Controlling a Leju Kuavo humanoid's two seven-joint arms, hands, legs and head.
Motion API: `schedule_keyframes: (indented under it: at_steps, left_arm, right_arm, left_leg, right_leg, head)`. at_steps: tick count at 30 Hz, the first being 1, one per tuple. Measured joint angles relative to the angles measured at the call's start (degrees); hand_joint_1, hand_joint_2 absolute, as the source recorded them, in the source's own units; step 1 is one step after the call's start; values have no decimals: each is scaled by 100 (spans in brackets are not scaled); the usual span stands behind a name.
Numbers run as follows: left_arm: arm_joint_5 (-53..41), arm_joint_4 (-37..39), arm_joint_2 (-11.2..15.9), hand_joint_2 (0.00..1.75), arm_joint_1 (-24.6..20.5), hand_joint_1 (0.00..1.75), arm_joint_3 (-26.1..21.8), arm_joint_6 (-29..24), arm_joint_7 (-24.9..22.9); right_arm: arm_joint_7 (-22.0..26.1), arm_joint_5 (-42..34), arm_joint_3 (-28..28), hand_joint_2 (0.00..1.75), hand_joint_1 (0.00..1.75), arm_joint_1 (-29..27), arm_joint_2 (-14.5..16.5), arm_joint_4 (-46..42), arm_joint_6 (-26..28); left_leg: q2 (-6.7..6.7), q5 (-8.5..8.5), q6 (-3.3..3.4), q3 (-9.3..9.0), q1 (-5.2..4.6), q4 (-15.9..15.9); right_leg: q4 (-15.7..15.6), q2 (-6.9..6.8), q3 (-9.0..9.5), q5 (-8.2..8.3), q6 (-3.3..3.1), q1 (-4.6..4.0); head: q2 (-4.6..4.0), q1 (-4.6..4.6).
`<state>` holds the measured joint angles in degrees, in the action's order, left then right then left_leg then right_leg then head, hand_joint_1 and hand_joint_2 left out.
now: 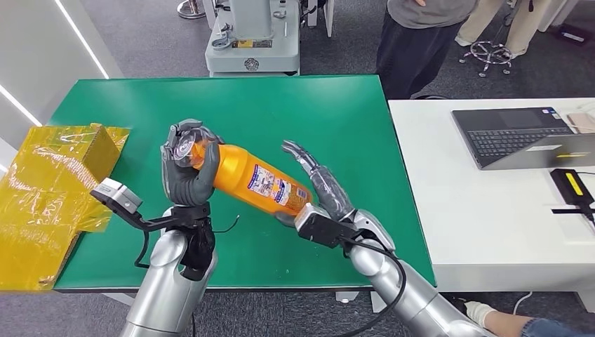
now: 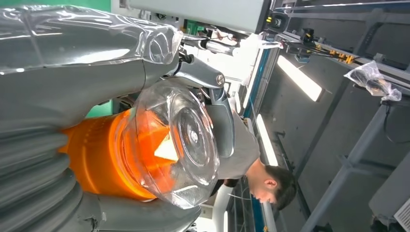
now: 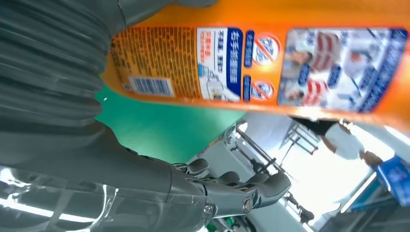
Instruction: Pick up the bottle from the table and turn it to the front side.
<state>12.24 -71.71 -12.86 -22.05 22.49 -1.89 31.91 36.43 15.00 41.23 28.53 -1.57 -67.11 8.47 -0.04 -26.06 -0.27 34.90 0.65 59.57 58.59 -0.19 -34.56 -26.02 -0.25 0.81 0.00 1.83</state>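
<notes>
An orange bottle with a clear cap and a blue and white label lies tilted in the air above the green table. My left hand grips its cap end, fingers wrapped around the neck. In the left wrist view the clear cap faces the camera, with my left hand around it. My right hand is at the bottle's base, fingers stretched out along its far side and palm touching it. The right wrist view has the bottle's label close up, beside my right hand, whose fingers stand well apart from the bottle.
A cardboard box covered in yellow tape lies on the table's left end. A white table with a laptop stands to the right. A person and a grey machine are behind the green table.
</notes>
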Motion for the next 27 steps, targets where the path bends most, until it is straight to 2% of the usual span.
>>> schedule_keyframes:
  at_steps: [9,18,23,27]
  left_arm:
    - [60,15,16,175,19,175,0,-82,4]
    - [220,10,-21,175,78,175,-108,-502,187]
    - [213,-115,-11,175,145,175,-217,-872,334]
    - [-203,-267,44,175,169,175,-363,-1377,357]
  right_arm:
    - [116,-384,-220,175,0,-565,-1,-807,579]
    - [193,-540,-314,175,0,-1272,-2,-1720,1330]
    - [211,-644,-383,175,0,-1530,-3,-1997,1383]
    - [273,-727,-395,175,0,-1616,-3,-2025,1373]
  left_leg:
    - [0,0,0,1,0,0]
    - [0,-1,0,1,0,-1]
    - [1,-1,0,2,0,-2]
    - [1,0,0,1,0,-2]
  right_leg:
    - [-1,0,-2,-1,0,0]
    - [-1,0,-2,-1,1,0]
    - [0,1,-2,-1,1,0]
    - [0,1,-1,-1,1,0]
  head:
    - [1,0]
    - [0,-1]
    - [0,0]
    - [0,-1]
